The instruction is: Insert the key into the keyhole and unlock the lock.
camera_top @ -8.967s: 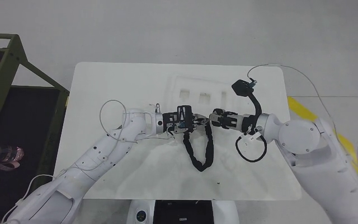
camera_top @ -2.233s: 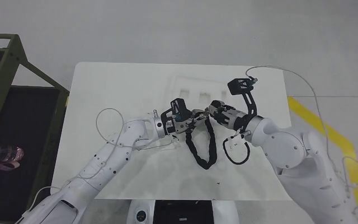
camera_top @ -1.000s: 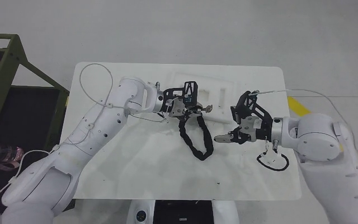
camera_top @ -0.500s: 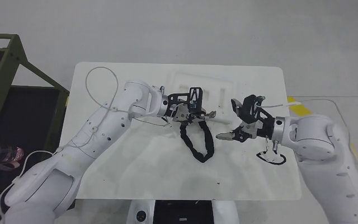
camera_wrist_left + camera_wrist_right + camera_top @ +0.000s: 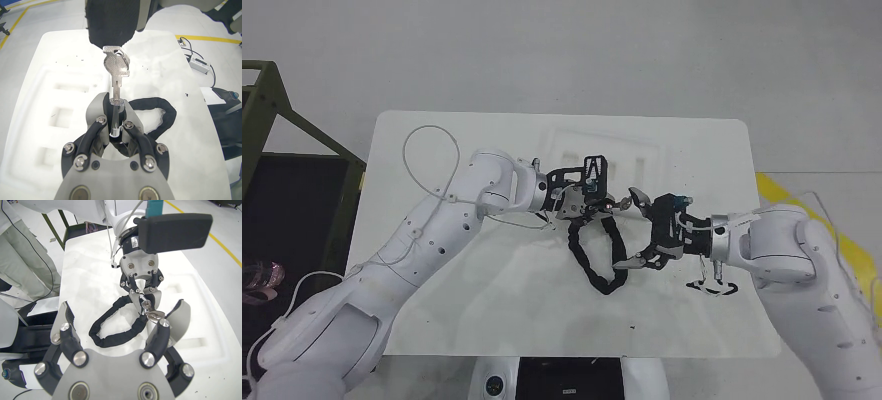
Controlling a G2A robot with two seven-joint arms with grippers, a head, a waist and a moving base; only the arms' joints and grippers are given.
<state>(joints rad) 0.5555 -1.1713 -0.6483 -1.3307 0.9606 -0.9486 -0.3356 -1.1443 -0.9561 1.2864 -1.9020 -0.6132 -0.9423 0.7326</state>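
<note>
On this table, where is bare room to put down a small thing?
Bare: the front strip of the table before the chain lock, and the back right corner beside the foam tray. Crowded: the middle, where the left gripper holds the chain lock with the key inserted and the open right gripper flanks the key.

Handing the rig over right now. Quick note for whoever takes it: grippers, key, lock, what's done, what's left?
Left gripper: shut on the lock cylinder, holding it above the table.
Right gripper: open, with a finger on either side of the key; not gripping it.
Key: blade is in the keyhole, head sticks out.
Chain: hangs from the lock as a closed loop, with its low end on the table.
Done: key inserted.
Left: shut the right gripper on the key's head, turn it, free the chain. I can't tell if the key has been turned at all.
</note>
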